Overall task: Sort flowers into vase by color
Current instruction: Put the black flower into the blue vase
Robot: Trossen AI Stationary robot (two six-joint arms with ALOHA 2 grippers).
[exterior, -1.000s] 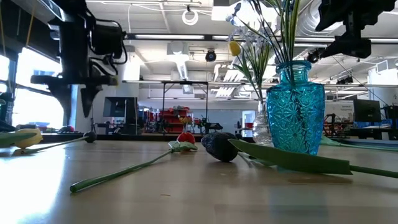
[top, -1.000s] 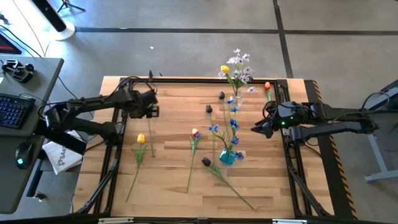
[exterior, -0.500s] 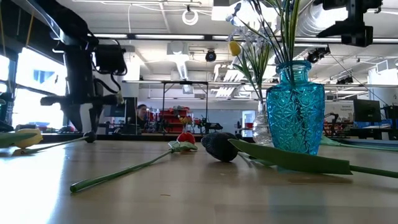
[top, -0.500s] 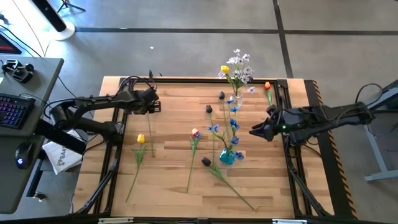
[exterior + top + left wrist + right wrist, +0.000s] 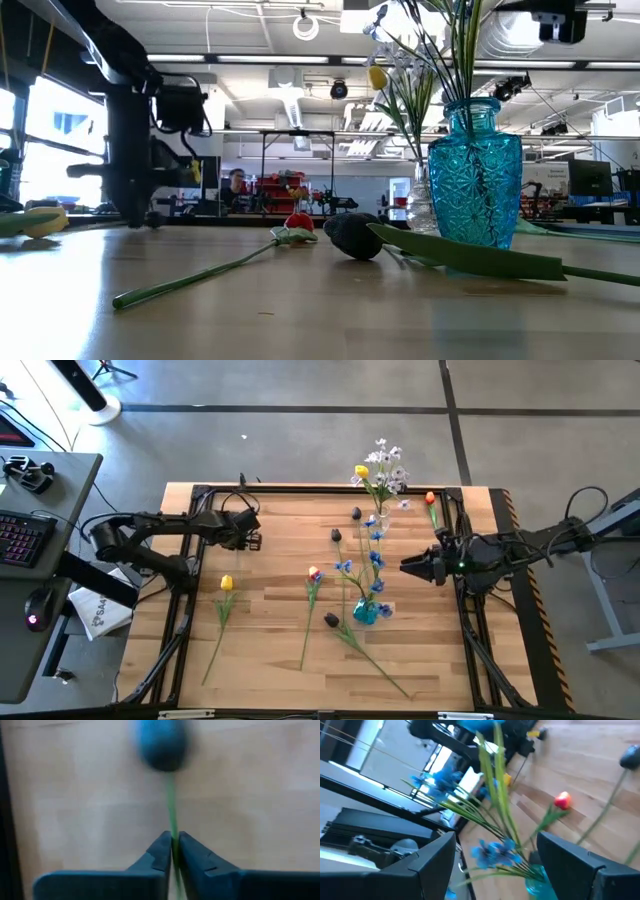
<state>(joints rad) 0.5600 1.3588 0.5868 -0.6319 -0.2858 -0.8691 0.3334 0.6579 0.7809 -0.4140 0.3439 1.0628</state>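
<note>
My left gripper (image 5: 254, 541) is down at the table's far left, shut on the thin green stem of a dark purple tulip whose bud (image 5: 161, 742) lies on the wood (image 5: 152, 218). A yellow tulip (image 5: 227, 584), a red-orange tulip (image 5: 314, 574) and a dark tulip (image 5: 332, 620) lie flat on the table. A turquoise vase (image 5: 365, 612) holds blue sprays (image 5: 492, 851). A clear vase (image 5: 381, 512) at the far edge holds yellow and white-lilac flowers. My right gripper (image 5: 405, 567) hovers open to the right of the blue sprays. My left gripper pinches the tulip's stem (image 5: 171, 820) between its two fingertips, a short way below the bud. The fingers come from above, pointing down, and lie across the stem. The bud rests on the table.
Two more dark tulips (image 5: 356, 513) (image 5: 336, 535) lie near the clear vase, and another red-orange one (image 5: 430, 498) lies at the far right. A black frame runs around the table (image 5: 180, 610). Bare wood lies along the near edge (image 5: 270, 680).
My left gripper has come down onto the table and shut on the dark tulip's stem. My right gripper has risen a little, still open.
</note>
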